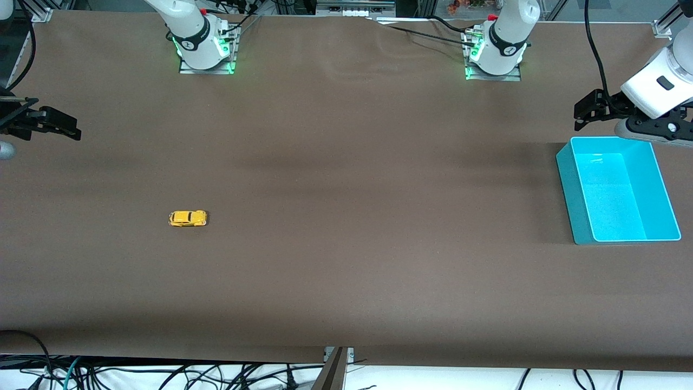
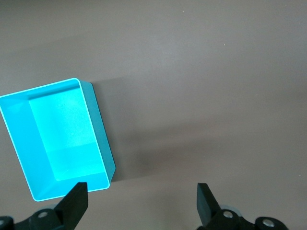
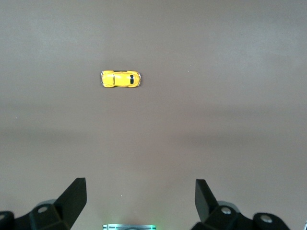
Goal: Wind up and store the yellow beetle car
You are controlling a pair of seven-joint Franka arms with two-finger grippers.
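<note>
The right hand (image 3: 139, 199), fingers apart, hangs above the yellow beetle car (image 1: 188, 218); the left hand (image 2: 142, 203), fingers apart, hangs beside the turquoise bin (image 1: 617, 189).

Cut off at the front view's edge: most of the right hand (image 1: 40, 123), only dark fingers (image 1: 59, 123) reaching in over the bench (image 1: 346, 271). Likewise the left hand (image 1: 590, 111), partly lost past the edge above the turquoise bin (image 1: 566, 184). In both wrist views, only finger pads (image 2: 76, 201) (image 3: 74, 196) rising from the lower border, spread wide. Too small to tell in the front view: wheels and windows of the yellow beetle car (image 1: 188, 218).
</note>
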